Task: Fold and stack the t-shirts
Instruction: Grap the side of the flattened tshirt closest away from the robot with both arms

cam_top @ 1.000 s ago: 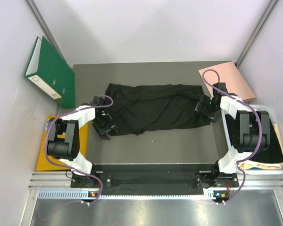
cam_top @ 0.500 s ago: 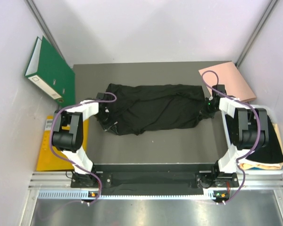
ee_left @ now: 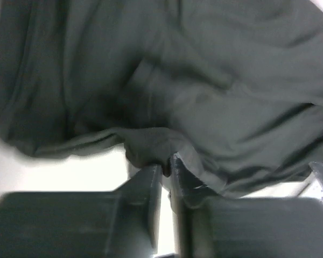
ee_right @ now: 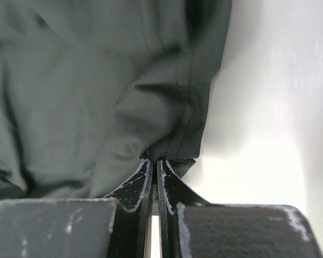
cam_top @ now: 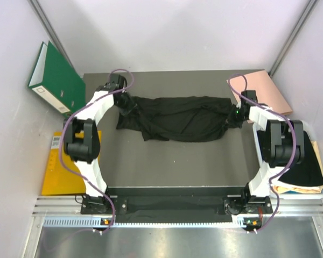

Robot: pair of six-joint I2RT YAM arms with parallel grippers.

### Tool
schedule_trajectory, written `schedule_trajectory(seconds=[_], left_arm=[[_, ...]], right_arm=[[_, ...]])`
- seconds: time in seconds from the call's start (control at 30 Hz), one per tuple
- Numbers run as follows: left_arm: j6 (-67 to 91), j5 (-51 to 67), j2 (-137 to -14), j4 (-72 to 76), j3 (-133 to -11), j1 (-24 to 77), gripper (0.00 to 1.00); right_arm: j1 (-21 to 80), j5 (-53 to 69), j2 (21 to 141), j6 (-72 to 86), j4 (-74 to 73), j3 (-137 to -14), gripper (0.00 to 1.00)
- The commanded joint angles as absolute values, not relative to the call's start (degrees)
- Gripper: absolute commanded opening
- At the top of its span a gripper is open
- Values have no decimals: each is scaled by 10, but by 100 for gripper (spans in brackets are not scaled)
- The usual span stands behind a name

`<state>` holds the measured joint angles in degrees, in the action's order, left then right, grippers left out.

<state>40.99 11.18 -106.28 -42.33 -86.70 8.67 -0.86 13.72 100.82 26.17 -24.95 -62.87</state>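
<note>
Folding so far: we judge the job barely begun. The black t-shirt (cam_top: 180, 118) is a rumpled, creased band with no clean fold in it, and nothing is stacked on the counter (cam_top: 172, 161).
Left to do: as we read it, the shirt has to be spread flat, folded and set on a stack. Dark and tan cloth sits in the bin (cam_top: 307, 124) at the right edge, but we cannot tell whether that is a finished stack or shirts waiting.
T-shirt position: it lies across the far half of the counter, running left to right, slightly lower on its left side.
Left tool (cam_top: 125, 102): at the shirt's far-left corner, jaws drawn together on a gathered fold of the hem, which the wrist view shows pinched between them.
Right tool (cam_top: 232, 119): at the shirt's right end, jaws clamped tight on the seamed edge.
Shirt against tools: it is held at both ends and spans the gap between the tools. The middle is slack and wrinkled, and we cannot tell whether it is lifted off the counter.
Surroundings: a green binder (cam_top: 56, 83) leans on the left wall, a yellow pad (cam_top: 51, 166) lies near-left, and a pink folder (cam_top: 261, 88) lies far-right.
</note>
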Motion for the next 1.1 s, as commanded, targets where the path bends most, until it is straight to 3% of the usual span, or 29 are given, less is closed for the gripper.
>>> schedule_trajectory(seconds=[0.0, 0.07, 0.1, 0.37, 0.53, 0.6, 0.63, 0.77, 0.83, 0.97, 1.07], left_arm=[[418, 126, -1158, -435, -931, 85, 80], [417, 123, -1163, -439, -932, 86, 97], [416, 119, -1155, -434, -924, 86, 99], [418, 112, -976, -373, -745, 89, 94], [412, 104, -856, -348, -671, 96, 97], [405, 105, -835, -348, -645, 98, 85], [403, 107, -826, -352, -637, 98, 60], [402, 127, -847, -353, -584, 102, 25], [405, 143, -870, -324, -556, 104, 27], [415, 154, -910, -286, -536, 117, 57], [417, 160, -950, -260, -540, 127, 61]], right_arm=[[-4, 150, 1039, 253, -236, -677, 1], [-4, 156, 1045, 254, -234, -676, 1], [-4, 157, 1044, 254, -233, -673, 1], [-4, 176, 1036, 249, -215, -635, 2], [-4, 192, 1055, 244, -217, -638, 2], [-4, 195, 1060, 243, -218, -642, 2], [-4, 197, 1065, 243, -217, -643, 3], [-4, 205, 1081, 241, -221, -661, 3], [-4, 208, 1088, 239, -224, -671, 3], [-4, 209, 1094, 237, -230, -686, 3], [-4, 211, 1096, 235, -233, -690, 3]])
